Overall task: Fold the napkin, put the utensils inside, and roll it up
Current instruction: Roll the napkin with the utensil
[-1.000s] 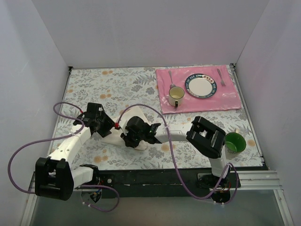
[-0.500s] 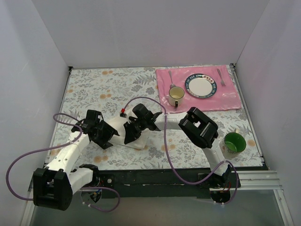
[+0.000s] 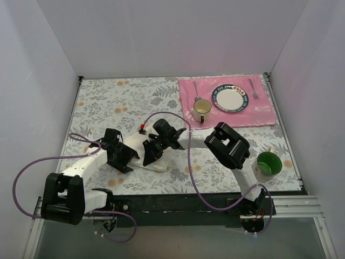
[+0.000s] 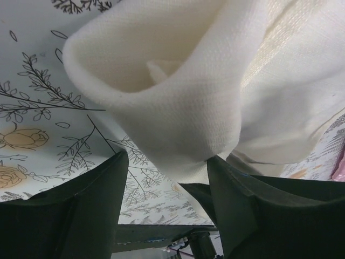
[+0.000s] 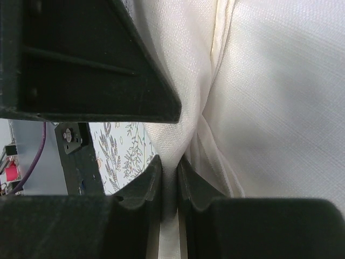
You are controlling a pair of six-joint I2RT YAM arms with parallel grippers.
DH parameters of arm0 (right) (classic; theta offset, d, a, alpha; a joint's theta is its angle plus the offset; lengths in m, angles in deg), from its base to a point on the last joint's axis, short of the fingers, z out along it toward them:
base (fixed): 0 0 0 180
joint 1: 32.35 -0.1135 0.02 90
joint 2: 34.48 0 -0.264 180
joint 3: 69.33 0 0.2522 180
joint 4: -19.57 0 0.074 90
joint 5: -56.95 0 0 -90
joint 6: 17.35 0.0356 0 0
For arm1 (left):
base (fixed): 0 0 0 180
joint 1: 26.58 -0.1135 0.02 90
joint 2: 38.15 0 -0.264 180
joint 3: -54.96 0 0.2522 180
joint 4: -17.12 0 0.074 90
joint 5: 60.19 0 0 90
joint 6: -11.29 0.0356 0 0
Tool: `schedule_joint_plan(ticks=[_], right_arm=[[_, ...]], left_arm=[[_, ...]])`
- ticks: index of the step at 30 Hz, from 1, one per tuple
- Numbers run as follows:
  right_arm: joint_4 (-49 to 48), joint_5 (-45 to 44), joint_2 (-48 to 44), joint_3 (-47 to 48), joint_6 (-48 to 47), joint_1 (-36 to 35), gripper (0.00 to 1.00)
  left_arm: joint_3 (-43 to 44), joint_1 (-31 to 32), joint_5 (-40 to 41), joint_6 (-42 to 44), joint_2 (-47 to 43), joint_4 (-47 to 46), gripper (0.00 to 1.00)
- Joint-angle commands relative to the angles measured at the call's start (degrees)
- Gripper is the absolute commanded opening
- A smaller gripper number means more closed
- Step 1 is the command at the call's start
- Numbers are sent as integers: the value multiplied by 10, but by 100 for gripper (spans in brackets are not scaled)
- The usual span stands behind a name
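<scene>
Two things have changed in the last second. My left gripper (image 3: 124, 155) has let its jaws spread and slid down toward the near-left end of the plain off-white cloth napkin (image 3: 136, 147). My right gripper (image 5: 170, 172) has tightened onto the cloth.

On my left wrist view the two dark fingers (image 4: 91, 205) stand well apart. The open, tube-like end of the rolled cloth hangs just above them, and only the right-hand finger touches its lower edge, so that side holds nothing. On my right wrist view the pads are pressed together on a thin pleat of fabric, so that side is clamped on the napkin.

The napkin lies bunched on the floral-printed table cover (image 3: 102, 102) between my two wrists, near the front edge and well apart from the pink rectangular placemat (image 3: 259, 116).

I read this as a handover of the grip: the right now pins the bundle while the left is free to re-grip and carry on rolling.

No slim silver table knife shows in any view, so I cannot tell whether it is inside the roll. The roll looks loose and could slacken while only one side holds it.
</scene>
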Motion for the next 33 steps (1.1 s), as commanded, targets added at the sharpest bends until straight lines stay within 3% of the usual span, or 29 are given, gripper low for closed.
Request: schedule_joint_plan(ticks=[1, 7, 11, 17, 21, 23, 27, 33], right_arm=[[89, -13, 34, -25, -6, -7, 2], [90, 5, 38, -24, -6, -8, 1], [93, 12, 42, -20, -10, -8, 1], [118, 26, 48, -8, -28, -9, 3], [186, -28, 34, 29, -85, -18, 16], [216, -58, 26, 46, -103, -24, 22], [268, -160, -15, 70, -131, -48, 43], [296, -284, -81, 83, -149, -78, 60]], left_arm=[[-12, 3, 51, -17, 8, -33, 59], [-23, 12, 114, -7, 19, -70, 53], [-45, 14, 133, 10, 21, -108, 40], [-52, 13, 137, 28, 45, -108, 10], [-37, 14, 127, 34, 61, -88, 0], [-27, 14, 118, 35, 69, -73, 0], [12, 15, 111, 30, 76, -39, 0], [27, 15, 101, 13, 74, -10, 0]])
